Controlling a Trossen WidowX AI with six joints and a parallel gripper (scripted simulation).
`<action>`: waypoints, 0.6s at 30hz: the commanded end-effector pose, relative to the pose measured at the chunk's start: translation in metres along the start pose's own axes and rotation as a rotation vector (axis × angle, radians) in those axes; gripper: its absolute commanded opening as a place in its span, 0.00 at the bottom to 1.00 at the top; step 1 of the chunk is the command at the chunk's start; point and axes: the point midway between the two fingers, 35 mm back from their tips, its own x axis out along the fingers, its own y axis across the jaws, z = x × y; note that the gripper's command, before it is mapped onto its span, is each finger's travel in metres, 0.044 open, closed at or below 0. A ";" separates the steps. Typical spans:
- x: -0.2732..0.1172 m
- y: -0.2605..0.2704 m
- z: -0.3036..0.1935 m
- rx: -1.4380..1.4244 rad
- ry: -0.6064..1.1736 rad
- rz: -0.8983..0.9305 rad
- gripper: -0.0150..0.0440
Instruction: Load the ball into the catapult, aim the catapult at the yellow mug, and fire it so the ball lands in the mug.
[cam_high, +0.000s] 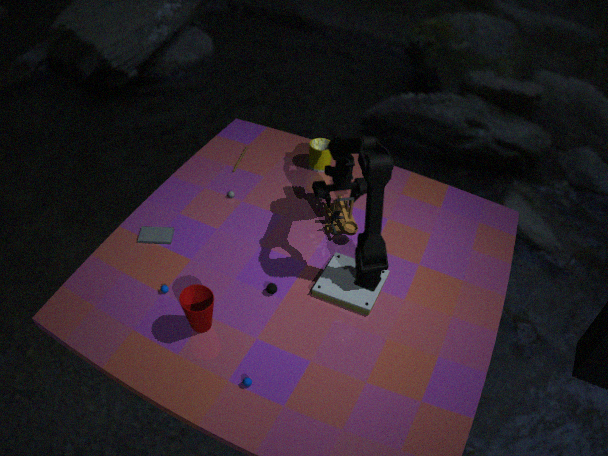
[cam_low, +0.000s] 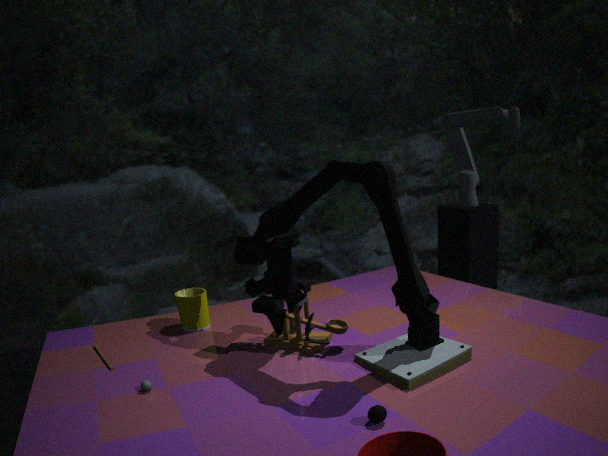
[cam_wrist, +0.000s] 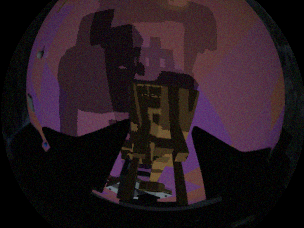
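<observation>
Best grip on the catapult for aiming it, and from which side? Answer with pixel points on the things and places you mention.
I'd come from above and pinch the wooden catapult (cam_high: 342, 220) (cam_low: 298, 327) (cam_wrist: 162, 117) across its narrow width, low on the frame: it sits upright, and the long throwing arm and cup stay free.

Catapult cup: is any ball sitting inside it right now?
I see no ball in the catapult's cup. The top view looks into it and shows only wood-coloured surface; in the exterior view the near rim covers part of the cup's floor, so that part can't be seen there.
</observation>
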 end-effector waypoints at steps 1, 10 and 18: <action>-0.001 0.000 0.000 0.000 -0.001 0.000 0.69; -0.001 0.000 0.000 0.000 -0.001 0.000 0.42; -0.050 0.000 0.000 0.000 -0.001 0.000 0.25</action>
